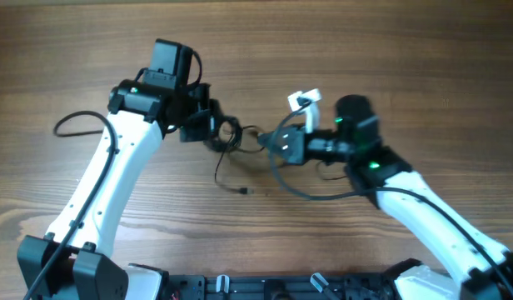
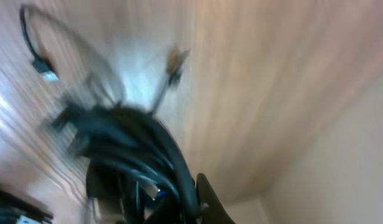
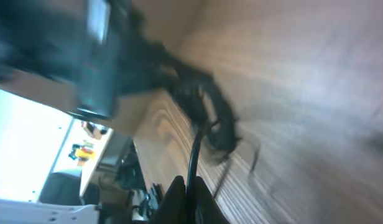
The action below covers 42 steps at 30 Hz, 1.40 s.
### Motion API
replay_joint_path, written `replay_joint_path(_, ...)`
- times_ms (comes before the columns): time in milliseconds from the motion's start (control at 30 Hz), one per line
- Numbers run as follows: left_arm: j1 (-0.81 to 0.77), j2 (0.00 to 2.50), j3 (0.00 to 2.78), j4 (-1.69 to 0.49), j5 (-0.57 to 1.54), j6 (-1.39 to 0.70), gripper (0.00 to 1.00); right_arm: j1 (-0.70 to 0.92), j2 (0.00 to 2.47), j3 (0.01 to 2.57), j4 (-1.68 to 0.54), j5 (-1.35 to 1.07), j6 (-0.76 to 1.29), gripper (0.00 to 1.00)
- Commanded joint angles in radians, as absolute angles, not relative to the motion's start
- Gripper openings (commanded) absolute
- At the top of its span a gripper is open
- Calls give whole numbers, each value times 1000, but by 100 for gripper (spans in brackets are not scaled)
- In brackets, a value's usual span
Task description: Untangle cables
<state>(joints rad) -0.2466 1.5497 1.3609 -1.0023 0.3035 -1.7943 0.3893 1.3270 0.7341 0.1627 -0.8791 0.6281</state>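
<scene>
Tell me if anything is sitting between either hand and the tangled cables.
Nothing visible is in the way. The left hand is closed on the left side of the cables, and the right hand is closed on a cord at their right side. Both wrist views are blurred, so finer detail can't be checked.

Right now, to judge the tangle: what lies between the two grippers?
The knotted cables stretch between the left gripper and right gripper, one loose end hanging above the table; the overhead view shows it.
</scene>
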Motion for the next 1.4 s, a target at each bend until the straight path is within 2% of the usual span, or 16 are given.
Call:
replay_joint_path(0,-216,1536,1373,-1068,159,-1788,4,241,1230,738,153,-988,575,4)
replay_joint_path(133,-211,1536,1373,-1070,160,-1785,4,120,1214,738,12,-856,660,5)
replay_joint_path(167,-211,1536,1373,-1066,161,-1785,4,104,1214,738,-88,-769,702,9)
replay_joint_path(233,-211,1536,1373,-1045,163,-1785,4,104,1214,738,-245,-633,725,38)
replay_joint_path(300,-211,1536,1373,-1020,164,-1780,4,104,1219,738,-377,-546,678,54)
replay_joint_path(333,-211,1536,1373,-1003,167,-1744,4,104,1223,737,-422,-539,586,68)
replay_joint_path(400,-215,1536,1373,-983,170,-1672,4,105,1223,737,-419,-606,477,80)
replay_joint_path(533,-253,1536,1373,-982,170,-1647,4,151,1224,737,-243,-818,340,89)
replay_joint_path(667,-305,1536,1373,-975,171,-1657,4,302,1253,735,-50,-714,340,100)
replay_joint_path(767,-342,1536,1373,-957,171,-1657,4,444,1324,734,38,-539,340,100)
replay_joint_path(933,-356,1536,1373,-949,171,-1657,4,607,1457,734,88,-459,374,79)
replay_joint_path(1033,-356,1536,1373,-951,187,-1656,4,637,1488,734,133,-459,397,54)
replay_joint_path(1133,-372,1536,1373,-959,192,-1657,4,636,1486,734,207,-492,471,9)
replay_joint_path(1167,-376,1536,1373,-958,187,-1657,4,636,1483,734,226,-535,471,4)
replay_joint_path(1267,-375,1537,1373,-958,107,-1657,6,628,1457,734,272,-786,471,4)
replay_joint_path(1367,-357,1537,1373,-962,-30,-1656,8,604,1408,734,269,-887,475,4)
